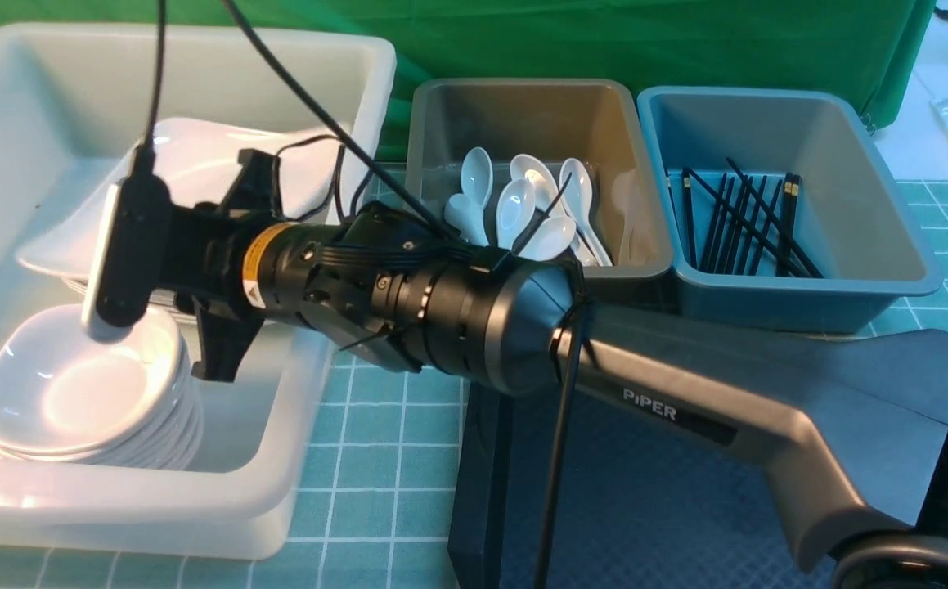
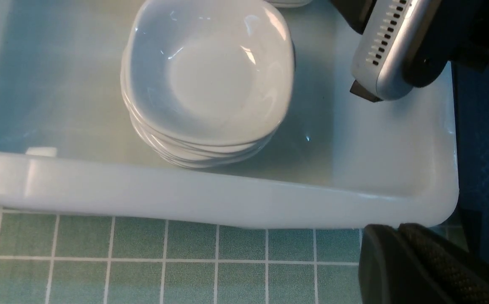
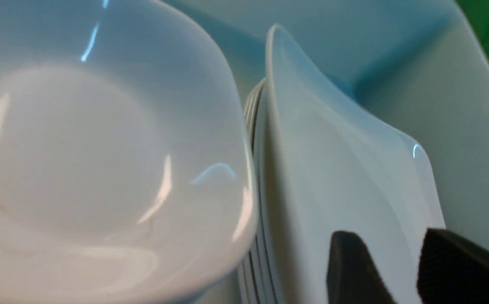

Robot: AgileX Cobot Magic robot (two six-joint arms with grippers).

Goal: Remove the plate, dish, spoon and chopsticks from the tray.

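From the front, the right arm (image 1: 408, 303) reaches across into the white tub (image 1: 343, 98), where the plate (image 1: 195, 159) leans tilted behind the stack of small dishes (image 1: 73, 393), well off the tray (image 1: 653, 507). The left wrist view shows the left gripper (image 2: 400, 261) empty, jaws pressed together, just outside the tub's near wall. In the right wrist view the right gripper (image 3: 400, 253) has its jaws apart astride the plate's thin rim. Glossy, stiff and breakable, the plate probably slips easily, so that rim is the place to pinch.

We see the right arm (image 1: 457, 315) lying across the white tub (image 1: 195, 523); inside, stacked dishes (image 1: 73, 393) and plates (image 1: 195, 159) fill the middle, and the floor is free at its near right corner.
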